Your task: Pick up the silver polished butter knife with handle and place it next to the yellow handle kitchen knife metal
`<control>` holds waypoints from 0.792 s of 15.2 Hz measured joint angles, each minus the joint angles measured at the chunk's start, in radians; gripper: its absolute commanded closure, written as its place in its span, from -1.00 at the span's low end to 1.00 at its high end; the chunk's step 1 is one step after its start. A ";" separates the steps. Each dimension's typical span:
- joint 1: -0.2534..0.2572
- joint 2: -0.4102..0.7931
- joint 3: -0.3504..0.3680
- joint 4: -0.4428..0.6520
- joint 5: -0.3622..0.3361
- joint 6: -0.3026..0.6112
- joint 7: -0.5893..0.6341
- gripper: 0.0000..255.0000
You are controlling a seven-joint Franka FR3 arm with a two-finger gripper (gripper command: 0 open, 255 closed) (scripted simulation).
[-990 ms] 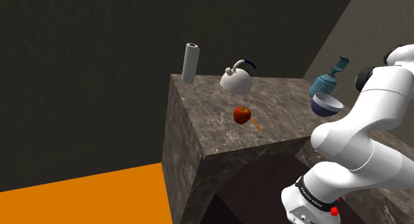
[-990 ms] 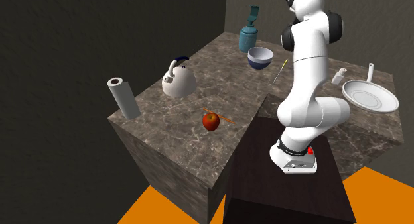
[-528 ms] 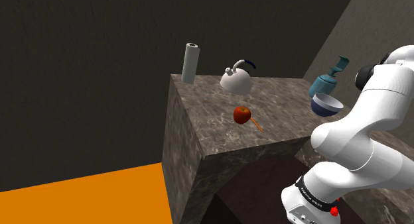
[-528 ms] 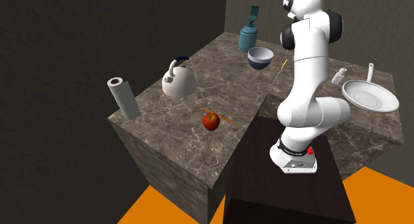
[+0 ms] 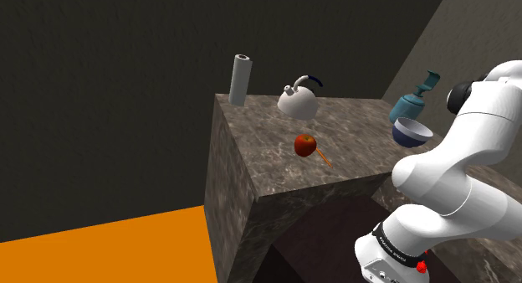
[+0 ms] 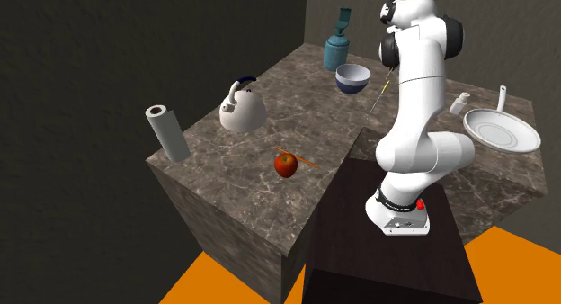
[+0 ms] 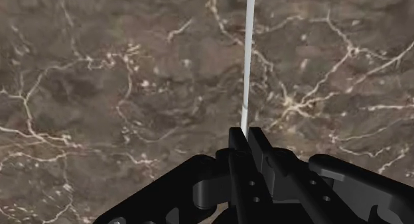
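Gripper point(image 7: 247, 140) was pinched on the knife point(image 7: 249, 57) — blade stuck out over the marble counter point(image 7: 99, 90). Blue bowl point(image 6: 351, 84) sat near, inside white.

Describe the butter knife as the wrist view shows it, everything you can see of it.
The butter knife shows as a slim, straight, pale silvery strip, seen nearly edge-on. Its near end sits between the pincer's black fingers, which are shut on it and hide that part. A faint step partway along marks a slight change in width. Its far end runs out of the picture. Behind it lies the brown veined counter; whether the knife touches it cannot be told.
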 measured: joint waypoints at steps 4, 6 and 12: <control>-0.004 0.002 0.007 -0.004 -0.003 0.009 0.000 1.00; -0.004 0.002 0.007 -0.004 -0.003 0.009 0.000 1.00; -0.004 0.002 0.007 -0.004 -0.003 0.009 0.000 -1.00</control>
